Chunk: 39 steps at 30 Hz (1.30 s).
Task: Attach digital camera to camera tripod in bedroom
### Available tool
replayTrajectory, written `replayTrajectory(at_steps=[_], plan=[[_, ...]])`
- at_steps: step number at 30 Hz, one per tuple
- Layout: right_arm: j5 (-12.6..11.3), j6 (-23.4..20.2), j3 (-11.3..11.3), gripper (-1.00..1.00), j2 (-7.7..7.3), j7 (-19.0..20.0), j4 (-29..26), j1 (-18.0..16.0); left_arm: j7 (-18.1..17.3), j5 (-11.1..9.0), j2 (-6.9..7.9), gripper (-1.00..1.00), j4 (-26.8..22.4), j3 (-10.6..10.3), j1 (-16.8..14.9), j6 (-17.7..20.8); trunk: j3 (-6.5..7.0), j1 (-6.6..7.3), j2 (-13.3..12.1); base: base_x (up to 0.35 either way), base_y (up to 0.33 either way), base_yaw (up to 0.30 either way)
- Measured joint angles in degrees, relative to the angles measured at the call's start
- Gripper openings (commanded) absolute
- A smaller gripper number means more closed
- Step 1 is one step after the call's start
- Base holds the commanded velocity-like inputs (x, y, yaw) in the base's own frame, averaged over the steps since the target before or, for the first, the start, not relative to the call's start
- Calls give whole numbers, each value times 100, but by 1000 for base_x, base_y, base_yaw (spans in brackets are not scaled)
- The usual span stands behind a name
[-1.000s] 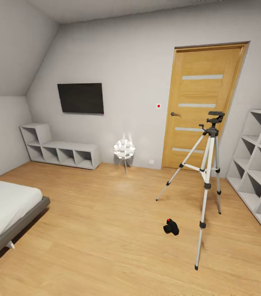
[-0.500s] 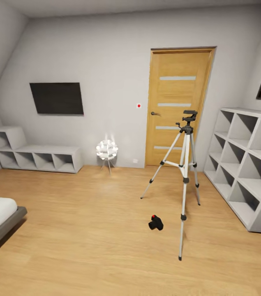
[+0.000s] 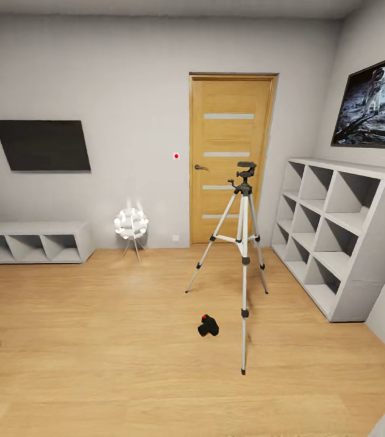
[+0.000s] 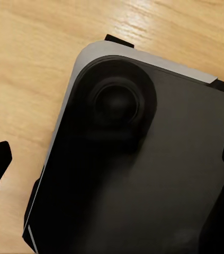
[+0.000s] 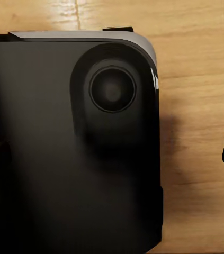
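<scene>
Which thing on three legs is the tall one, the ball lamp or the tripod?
The camera tripod is the tall one: thin silver legs and a black head, reaching up in front of the wooden door. The white ball lamp sits low by the wall.

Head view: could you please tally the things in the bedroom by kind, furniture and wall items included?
Digital camera: 1
Camera tripod: 1
Ball lamp: 1
Door: 1
Wall screen: 1
Framed astronaut picture: 1
Cube shelf units: 2, the tall one and the low one
Bed: 1
Wall switch: 1
Wall socket: 1
Total: 11
</scene>
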State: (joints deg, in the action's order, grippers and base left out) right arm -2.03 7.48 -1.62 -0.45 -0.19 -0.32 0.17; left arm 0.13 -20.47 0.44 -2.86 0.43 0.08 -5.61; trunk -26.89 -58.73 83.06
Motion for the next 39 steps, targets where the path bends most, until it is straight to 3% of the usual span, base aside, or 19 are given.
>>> replayTrajectory(at_steps=[31,39], plan=[[4,-6,8,100,0,3,0,0,-5,6,0,100,0,0,0,43,0,1,0,33,0,-292],[4,-19,8,100,3,-51,0,0,-5,2,5,100,1,-5,0,57,0,3,1,249,0,-85]])
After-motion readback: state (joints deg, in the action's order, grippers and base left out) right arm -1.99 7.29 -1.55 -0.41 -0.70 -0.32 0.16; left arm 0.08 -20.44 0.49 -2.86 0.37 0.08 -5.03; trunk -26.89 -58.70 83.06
